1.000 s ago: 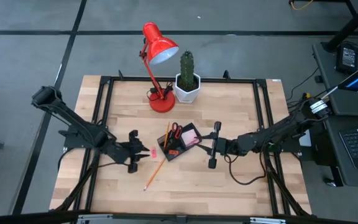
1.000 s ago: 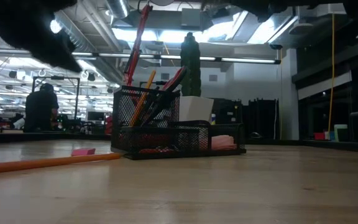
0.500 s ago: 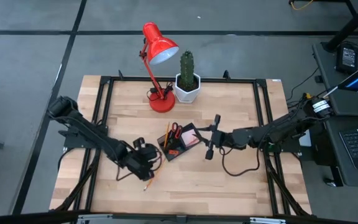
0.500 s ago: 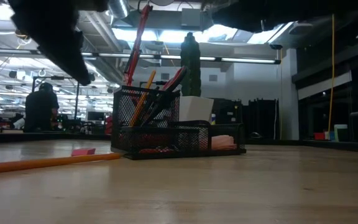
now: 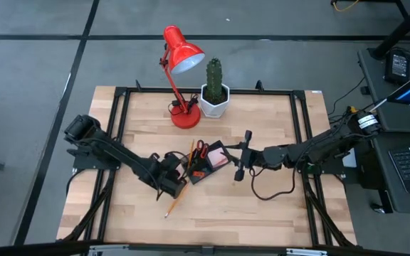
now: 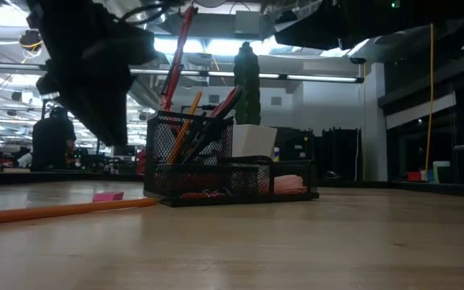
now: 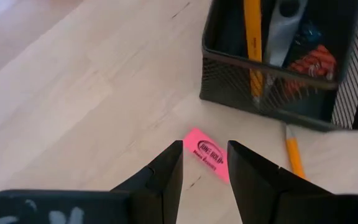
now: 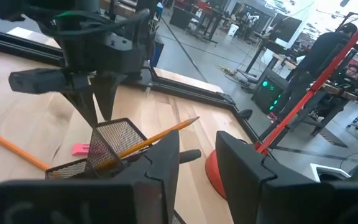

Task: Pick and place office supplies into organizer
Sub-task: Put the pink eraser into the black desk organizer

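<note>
Left gripper lined up over pink eraser, jaws parted, nothing held.

Pink eraser (image 7: 207,153) lies flat on the table (image 5: 262,206), directly ahead of and between the tips of the left gripper (image 7: 204,163), apart from both fingers. Just beyond it stands the black mesh organizer (image 7: 284,74), already holding a pencil and the scissors; a loose orange pencil (image 7: 293,155) lies beside the eraser, off the gripper's one side. Judgement: descend straight, keep the eraser centred in the gap, close across its short side; watch that the far finger does not nudge the pencil or catch the mesh wall. Right gripper (image 5: 242,165) waits on the organizer's far side, jaws apart, empty.
</note>
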`<action>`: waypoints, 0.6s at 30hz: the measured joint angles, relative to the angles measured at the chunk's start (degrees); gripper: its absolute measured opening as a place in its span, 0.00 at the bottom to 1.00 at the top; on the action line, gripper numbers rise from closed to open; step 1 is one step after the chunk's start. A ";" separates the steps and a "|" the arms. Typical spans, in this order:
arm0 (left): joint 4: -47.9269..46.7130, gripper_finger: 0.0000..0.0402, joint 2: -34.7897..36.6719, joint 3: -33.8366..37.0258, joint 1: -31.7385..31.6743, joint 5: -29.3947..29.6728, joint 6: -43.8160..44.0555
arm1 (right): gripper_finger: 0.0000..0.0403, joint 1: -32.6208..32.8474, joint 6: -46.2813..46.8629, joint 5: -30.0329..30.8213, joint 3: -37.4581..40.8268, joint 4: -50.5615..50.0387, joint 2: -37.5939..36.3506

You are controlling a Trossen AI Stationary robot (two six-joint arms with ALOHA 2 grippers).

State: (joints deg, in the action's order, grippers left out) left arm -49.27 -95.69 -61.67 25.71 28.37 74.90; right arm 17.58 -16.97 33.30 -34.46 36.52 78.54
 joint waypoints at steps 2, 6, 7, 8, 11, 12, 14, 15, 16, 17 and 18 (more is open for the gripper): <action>0.82 0.30 -0.64 0.00 -0.17 -0.03 1.50 | 0.27 0.00 0.00 0.00 0.00 -0.50 0.00; 2.78 0.30 -2.44 0.00 -0.10 -0.21 3.86 | 0.27 0.00 0.00 -0.03 0.00 -0.78 0.00; 2.85 0.30 -2.88 0.00 -0.11 -0.27 4.53 | 0.27 0.00 0.00 -0.06 0.00 -0.88 0.00; 3.02 0.30 -3.32 0.00 -0.11 -0.33 5.25 | 0.27 0.00 0.00 -0.07 0.00 -0.88 0.00; 3.38 0.30 -4.90 0.04 -0.11 -1.07 8.17 | 0.27 0.00 0.06 -0.13 0.00 -0.91 0.00; 3.97 0.30 -5.35 0.04 -0.11 -1.51 9.07 | 0.27 0.00 0.19 -0.15 0.00 -1.07 0.00; 5.44 0.30 -6.39 0.04 -0.11 -2.42 9.87 | 0.27 0.00 0.18 -0.15 0.00 -1.37 0.00; 5.75 0.30 -6.85 0.04 -0.11 -2.60 9.91 | 0.27 0.00 0.19 -0.15 0.00 -1.41 0.00; 5.95 0.30 -7.32 0.07 -0.11 -2.58 10.04 | 0.27 0.00 0.20 -0.17 0.00 -1.57 0.00; 6.29 0.30 -7.87 0.04 -0.11 -2.52 10.20 | 0.27 0.00 0.20 -0.16 0.00 -1.72 0.00; 6.34 0.30 -8.37 0.06 -0.11 -2.53 10.56 | 0.27 0.00 0.20 -0.17 0.00 -1.80 0.00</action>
State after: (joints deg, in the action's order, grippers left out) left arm -42.93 -104.06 -61.61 25.61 25.83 85.46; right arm 17.58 -16.78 33.12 -34.46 34.72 78.54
